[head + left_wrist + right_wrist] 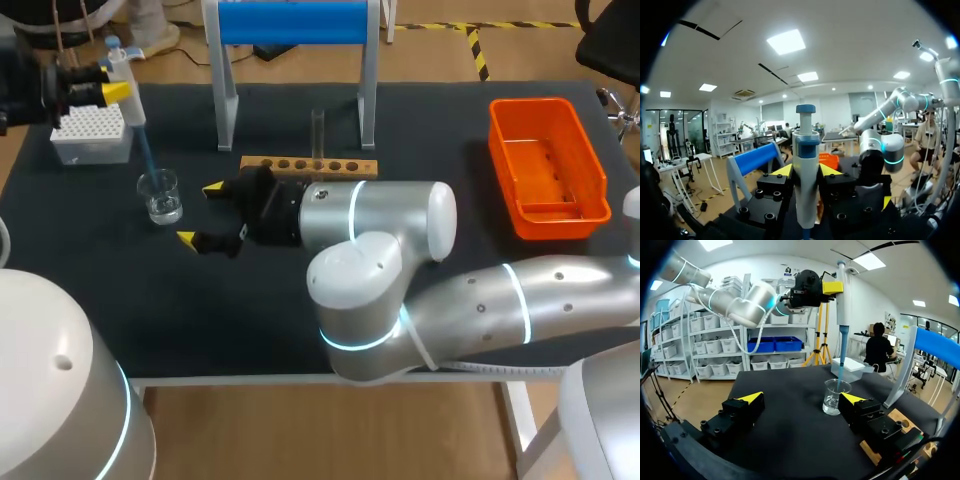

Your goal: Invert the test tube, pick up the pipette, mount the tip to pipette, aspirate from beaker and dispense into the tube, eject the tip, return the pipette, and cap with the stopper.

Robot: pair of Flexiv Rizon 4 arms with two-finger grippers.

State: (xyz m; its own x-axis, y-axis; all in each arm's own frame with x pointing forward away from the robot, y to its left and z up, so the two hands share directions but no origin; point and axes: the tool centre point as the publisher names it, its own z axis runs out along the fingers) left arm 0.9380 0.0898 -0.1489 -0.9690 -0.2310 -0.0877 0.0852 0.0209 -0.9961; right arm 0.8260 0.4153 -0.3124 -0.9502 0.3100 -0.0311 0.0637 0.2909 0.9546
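While the left gripper (pixel 112 86) clamps the pipette (pixel 806 165), its blue tip (pixel 146 158) should sit upright, submerged in the beaker (pixel 160 196); the right gripper (pixel 200 213) hangs nearby, fingers apart.

Beaker (pixel 160 197) of clear glass; rack (pixel 265 163) of bare wood; bin (pixel 503 160) of glossy plastic; table cover (pixel 420 120) matt black.

pipette (pixel 120 62): upper left, in my left gripper (pixel 112 90); blue tip (pixel 146 155) in beaker (pixel 160 196)
beaker: clear, upright
test tube (pixel 318 130): upright, upper centre
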